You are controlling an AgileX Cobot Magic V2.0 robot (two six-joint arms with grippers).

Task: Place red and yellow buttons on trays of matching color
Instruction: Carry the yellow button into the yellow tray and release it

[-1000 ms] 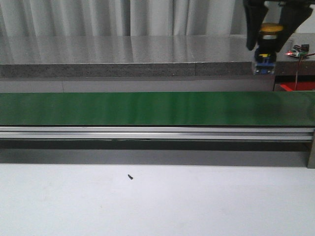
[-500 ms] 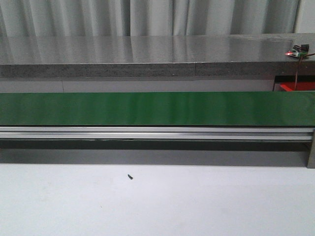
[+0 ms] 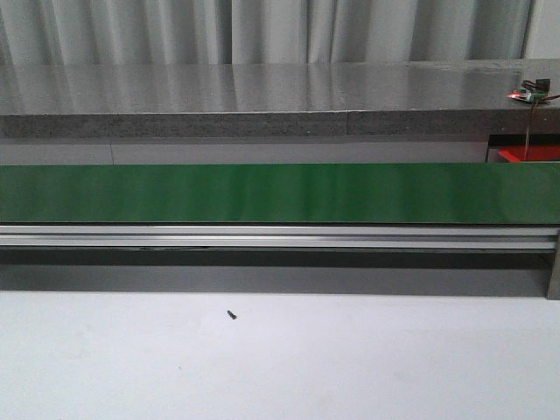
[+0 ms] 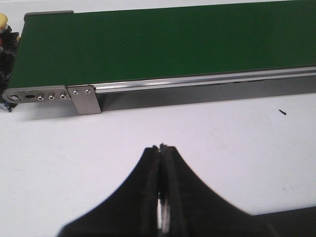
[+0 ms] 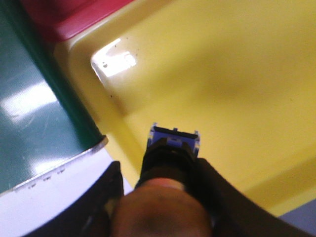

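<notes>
In the right wrist view my right gripper (image 5: 165,175) is shut on a yellow button (image 5: 170,148), whose black body and blue base point down over the yellow tray (image 5: 237,74). A corner of the red tray (image 5: 74,15) lies beyond it. A sliver of the red tray (image 3: 528,154) also shows at the right edge of the front view; neither gripper appears there. My left gripper (image 4: 161,148) is shut and empty above the white table. Another yellow-capped button (image 4: 3,21) sits past the belt's end, cut off by the frame.
The green conveyor belt (image 3: 280,192) runs across the table on an aluminium rail (image 3: 280,234), with nothing on it. Its end bracket (image 4: 85,98) shows in the left wrist view. A small black screw (image 3: 232,314) lies on the white table. A grey counter (image 3: 262,96) stands behind.
Earlier the right gripper held the yellow button at the front view's upper right; it has since left that view. The belt and table look unchanged.
</notes>
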